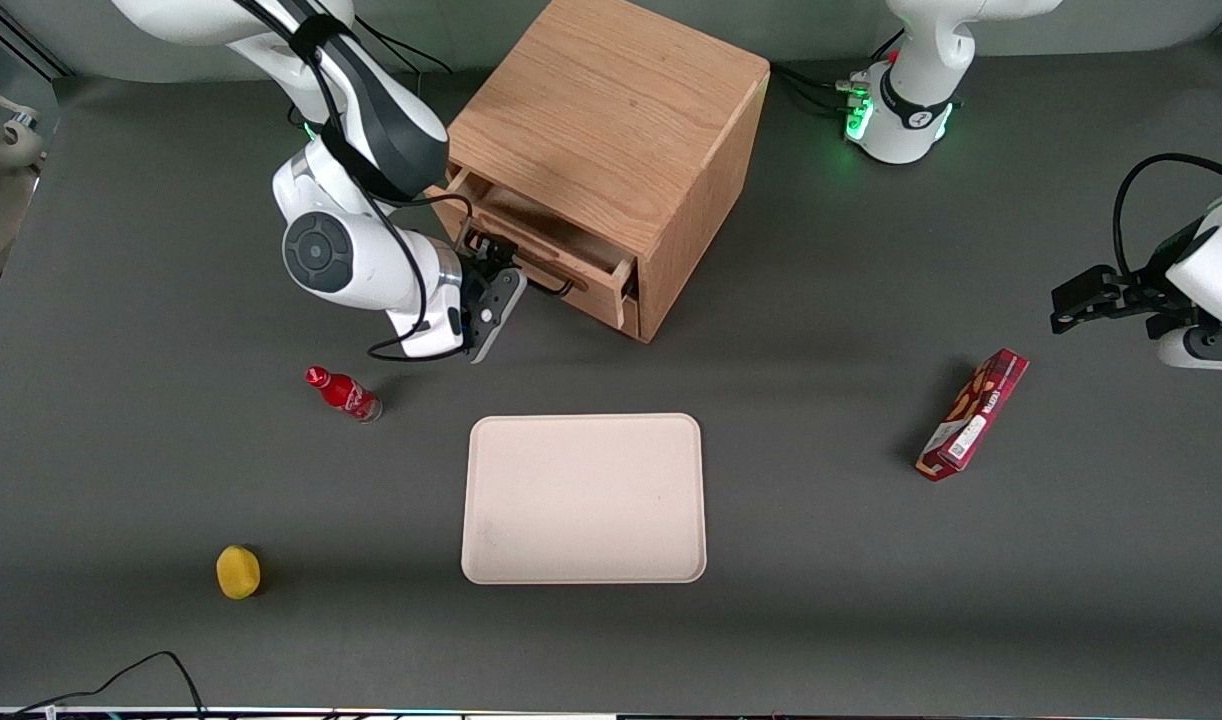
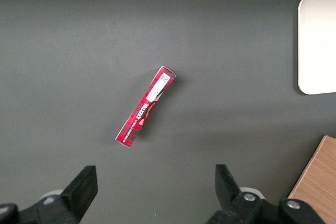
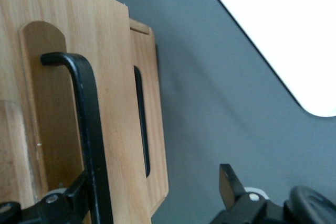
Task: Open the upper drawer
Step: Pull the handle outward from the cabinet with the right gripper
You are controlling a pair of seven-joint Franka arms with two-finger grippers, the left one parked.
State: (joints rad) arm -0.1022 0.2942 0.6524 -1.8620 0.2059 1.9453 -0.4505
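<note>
The upper drawer stands partly pulled out of the oak cabinet, its plain wooden box showing. The pincer is at the drawer's black bar handle, fingers spread either side of it. Stiff round metal, likely slick; best gripped mid-bar. The drawer should slide lightly and rigidly. A smooth cream tray lies nearer the camera than the cabinet.

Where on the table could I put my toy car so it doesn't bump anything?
Bare table lies between the tray and the snack box, and between the lemon and the tray. It's crowded where the gripper meets the upper drawer, with the bottle close by.
</note>
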